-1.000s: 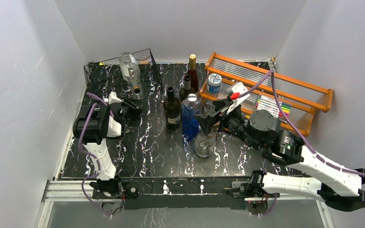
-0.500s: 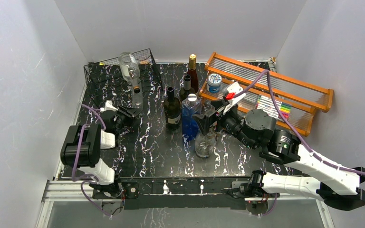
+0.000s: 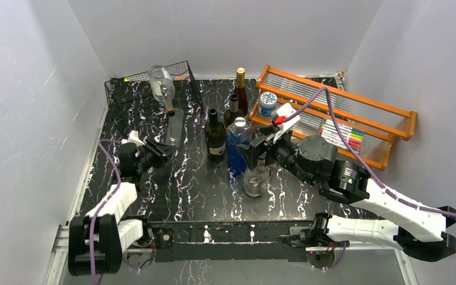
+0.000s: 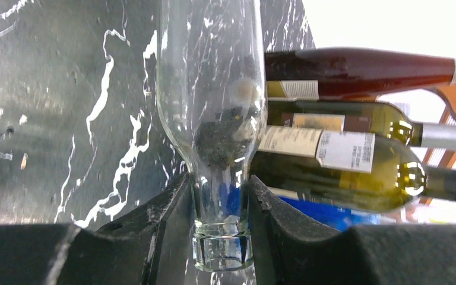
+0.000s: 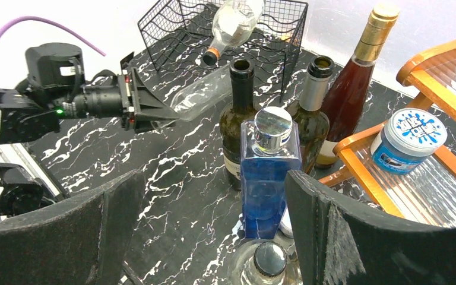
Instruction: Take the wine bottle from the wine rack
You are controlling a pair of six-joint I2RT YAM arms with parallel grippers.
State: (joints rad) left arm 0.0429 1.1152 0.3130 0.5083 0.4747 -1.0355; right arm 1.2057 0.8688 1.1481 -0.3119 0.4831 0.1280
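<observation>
Gripped at the neck by the clenched left pincer (image 4: 219, 202) near the black wire wine rack (image 3: 124, 89), the clear glass wine bottle (image 3: 174, 126) could be levered loose by its overhang; the right pincer (image 5: 211, 208) is spread.

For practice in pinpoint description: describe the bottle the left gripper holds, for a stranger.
Find the black wire rack in the far left corner. Just in front of it a clear glass bottle sits tilted, its neck clamped in the left gripper. It is the only bottle held rather than standing or racked.
</observation>
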